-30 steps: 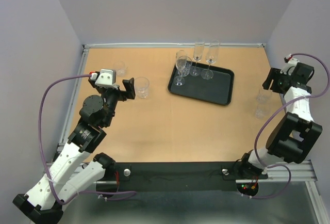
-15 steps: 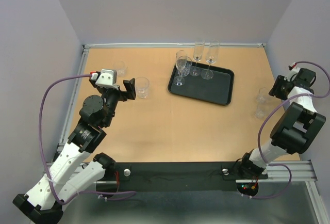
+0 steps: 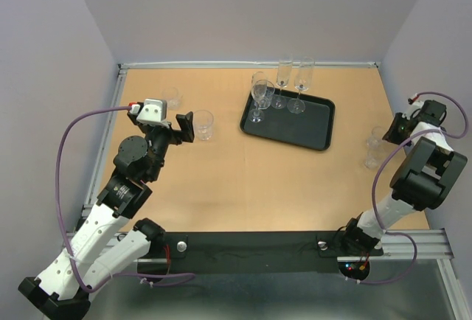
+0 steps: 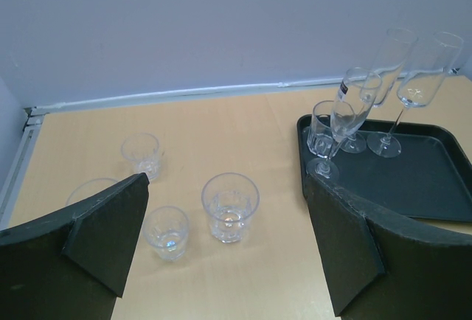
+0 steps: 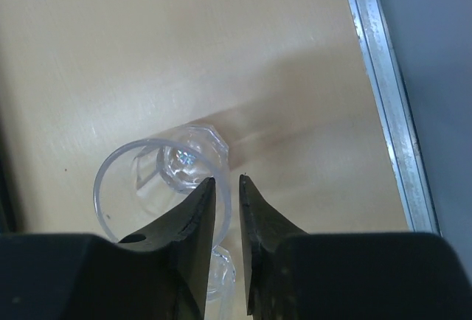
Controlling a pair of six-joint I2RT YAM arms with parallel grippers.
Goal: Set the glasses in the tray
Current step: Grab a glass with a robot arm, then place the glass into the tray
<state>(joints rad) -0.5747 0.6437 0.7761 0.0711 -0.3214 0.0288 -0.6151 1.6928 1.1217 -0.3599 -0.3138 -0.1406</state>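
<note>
The black tray (image 3: pixel 313 130) lies at the back centre and holds several stemmed glasses (image 3: pixel 262 93); it also shows in the left wrist view (image 4: pixel 420 183). My left gripper (image 3: pixel 189 125) is open and empty, with a clear tumbler (image 4: pixel 230 206) on the table between and beyond its fingers, and a smaller glass (image 4: pixel 167 232) beside it. My right gripper (image 5: pixel 227 180) is nearly closed over the rim of a clear tumbler (image 5: pixel 147 180) at the right edge, one finger inside and one outside. A second tumbler (image 3: pixel 372 160) stands just nearer.
Two more small glasses (image 4: pixel 141 154) stand at the back left, one partly hidden by my left finger. The metal table rail (image 5: pixel 383 91) and the right wall run close beside my right gripper. Flutes (image 4: pixel 413 77) lean tall at the tray's far edge.
My right arm has swung its wrist out toward the right wall and brought the gripper down onto the tumbler's rim. The left arm and the glasses have not moved.
</note>
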